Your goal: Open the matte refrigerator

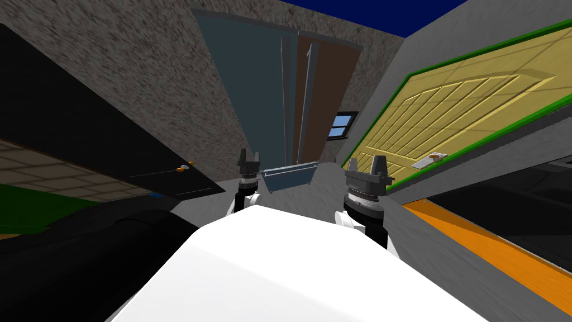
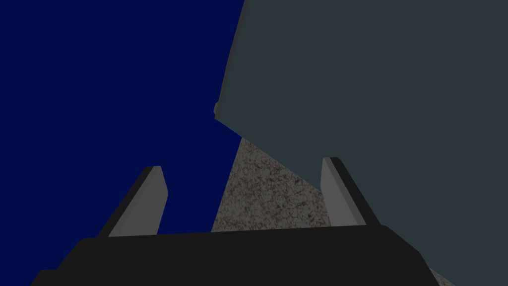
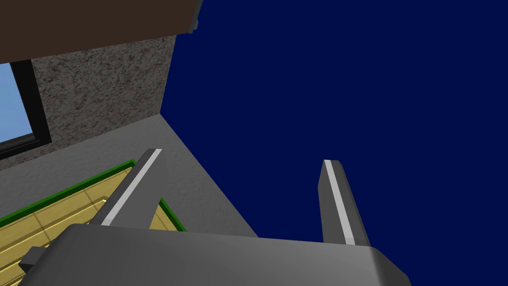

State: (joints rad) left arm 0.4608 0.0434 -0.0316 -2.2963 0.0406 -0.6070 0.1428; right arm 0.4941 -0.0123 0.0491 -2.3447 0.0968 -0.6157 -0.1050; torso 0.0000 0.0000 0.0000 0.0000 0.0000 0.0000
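Note:
The refrigerator point(image 1: 251, 95) stands straight ahead, a tall matte blue-grey front with a long vertical handle point(image 1: 287, 100) along its right side. A blue-grey tray-like part point(image 1: 289, 175) juts out at its foot, between my two hands. My left gripper point(image 1: 249, 156) is open well back from that front, holding nothing. In the left wrist view the left gripper point(image 2: 242, 164) points up along the blue-grey face point(image 2: 372, 89), one finger point(image 2: 342, 193) before it. My right gripper point(image 1: 376, 166) is raised to the right of the tray; in its wrist view the right gripper point(image 3: 243, 156) is open and empty.
A brown panel point(image 1: 327, 95) adjoins the refrigerator on the right, with a small window point(image 1: 341, 124) beyond. A yellow panelled door in a green frame point(image 1: 447, 112) fills the right wall. A black door with an orange knob point(image 1: 184, 166) is on the left. An orange floor strip point(image 1: 491, 251) runs lower right.

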